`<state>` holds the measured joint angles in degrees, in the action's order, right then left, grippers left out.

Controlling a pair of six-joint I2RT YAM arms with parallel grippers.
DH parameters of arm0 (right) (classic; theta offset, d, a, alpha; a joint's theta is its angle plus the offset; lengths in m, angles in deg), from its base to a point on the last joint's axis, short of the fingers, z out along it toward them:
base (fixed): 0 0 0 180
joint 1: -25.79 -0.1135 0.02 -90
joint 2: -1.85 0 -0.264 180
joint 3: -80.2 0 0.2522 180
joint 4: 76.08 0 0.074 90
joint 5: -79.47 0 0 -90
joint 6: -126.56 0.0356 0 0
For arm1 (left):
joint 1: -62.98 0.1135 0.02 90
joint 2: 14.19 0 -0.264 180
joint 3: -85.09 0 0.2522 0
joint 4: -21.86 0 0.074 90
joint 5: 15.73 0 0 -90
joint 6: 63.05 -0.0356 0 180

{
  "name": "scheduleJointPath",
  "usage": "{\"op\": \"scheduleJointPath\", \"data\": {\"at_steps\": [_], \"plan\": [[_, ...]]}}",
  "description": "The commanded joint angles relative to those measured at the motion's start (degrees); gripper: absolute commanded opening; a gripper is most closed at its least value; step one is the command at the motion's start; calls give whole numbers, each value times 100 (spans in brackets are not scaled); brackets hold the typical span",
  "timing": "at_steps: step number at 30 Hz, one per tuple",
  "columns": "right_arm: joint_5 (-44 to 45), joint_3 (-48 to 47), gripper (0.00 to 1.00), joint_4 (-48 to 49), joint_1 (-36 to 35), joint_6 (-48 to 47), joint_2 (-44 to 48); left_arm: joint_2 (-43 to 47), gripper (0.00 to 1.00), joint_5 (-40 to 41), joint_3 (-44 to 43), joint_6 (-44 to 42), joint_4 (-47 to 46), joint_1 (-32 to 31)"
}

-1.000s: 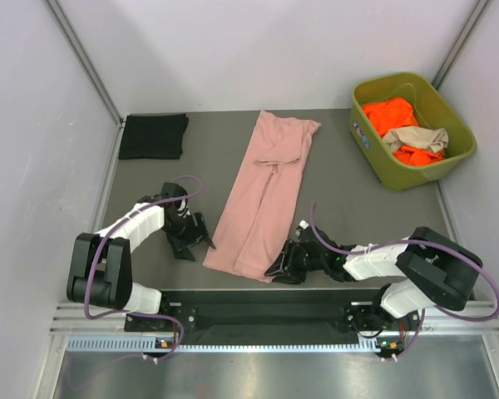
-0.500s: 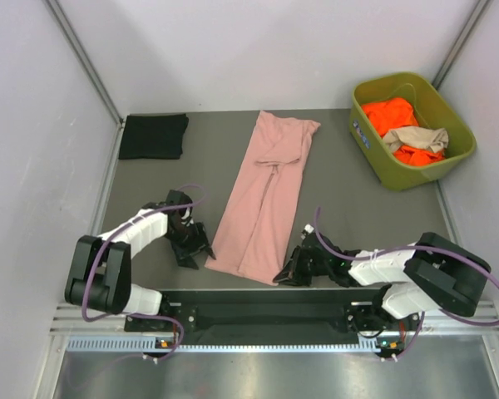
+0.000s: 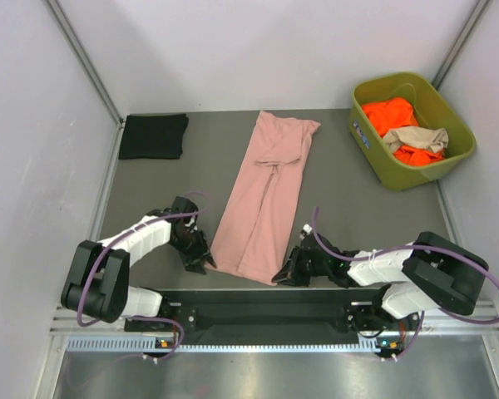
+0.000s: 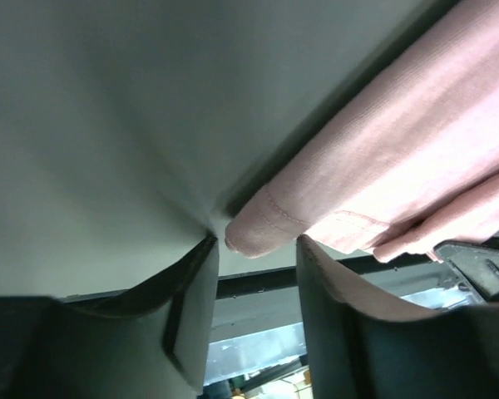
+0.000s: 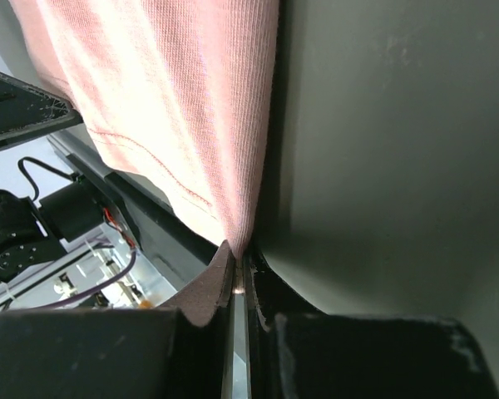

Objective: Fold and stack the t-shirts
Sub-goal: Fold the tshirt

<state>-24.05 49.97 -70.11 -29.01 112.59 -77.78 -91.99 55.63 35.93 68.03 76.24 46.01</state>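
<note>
The pink shirt lies on the grey counter as a long narrow strip, folded lengthwise. It runs from the far middle of the counter towards the near edge, slanting a little to the left as it comes near. Its near hem sits just short of the counter's near edge, between the two arms.

The right claw is at the near right corner of that hem. In the right wrist view its fingers are pressed together, with the edge of the cloth pinched at their tips.

The left claw is at the near left corner. In the left wrist view its fingers stand partly apart, and the stitched corner of the hem pokes into the gap at their tips, not clamped.

A black shirt lies folded flat in the far left corner, well apart from the pink one. At the far right stands an olive bin holding an orange shirt with a tan shirt crumpled on top.
</note>
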Motion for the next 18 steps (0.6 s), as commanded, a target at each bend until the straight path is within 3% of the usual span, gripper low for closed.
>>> {"op": "scheduleJointPath", "data": {"at_steps": [1, 5, 8, 10, 11, 18], "plan": [[235, 144, 0, -250, -109, -202, 132, 36, 44, 605, 130, 145, -292, -17], [244, 214, 0, -241, -109, -203, 176, 90, 42, 607, 94, 172, -344, -17], [236, 276, 0, -206, -109, -211, 141, -59, 28, 371, 164, 128, -537, -17], [227, 302, 0, -197, -109, -246, 141, -182, 4, 299, 182, 76, -608, -17], [227, 320, 0, -206, -109, -255, 141, -200, 0, 273, 174, 67, -608, -25], [244, 443, 0, -415, -135, -474, 421, 308, 0, 430, 270, 435, -362, -543]]}}
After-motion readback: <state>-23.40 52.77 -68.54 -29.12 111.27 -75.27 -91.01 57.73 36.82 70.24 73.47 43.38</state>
